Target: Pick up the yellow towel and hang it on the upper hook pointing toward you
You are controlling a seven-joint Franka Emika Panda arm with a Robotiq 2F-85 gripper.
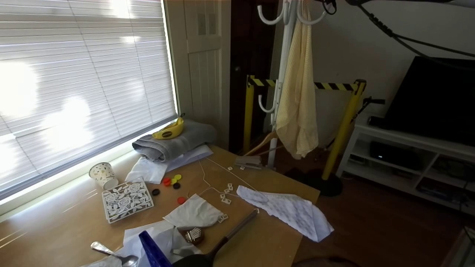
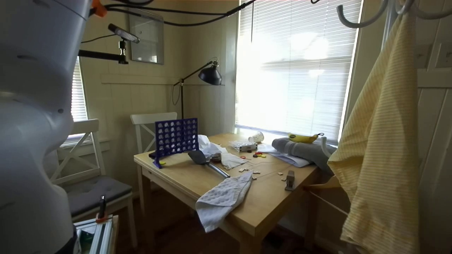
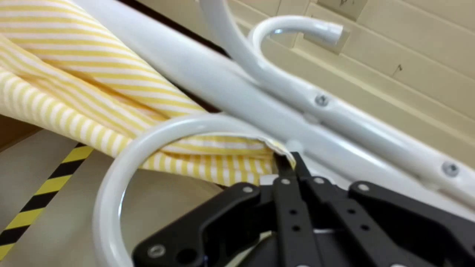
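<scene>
Yellow towel (image 1: 297, 92) pinched in tool (image 3: 291, 167), beside upper hook (image 3: 112, 185), hem (image 1: 301, 151) hanging free

Cup (image 1: 104, 176), lamp (image 2: 210, 74), perhaps a stapler (image 2: 290, 180).

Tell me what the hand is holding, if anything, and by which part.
The yellow towel, pinched by its gathered top end in the hand, as the wrist view shows; the rest hangs below in both exterior views.

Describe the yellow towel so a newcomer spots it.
Find the white coat rack by the wooden table. Down along it hangs the yellow towel, long, gathered at the top. Unlike the table's grey cloth and overhanging white cloth, it is yellow-and-white striped.
</scene>
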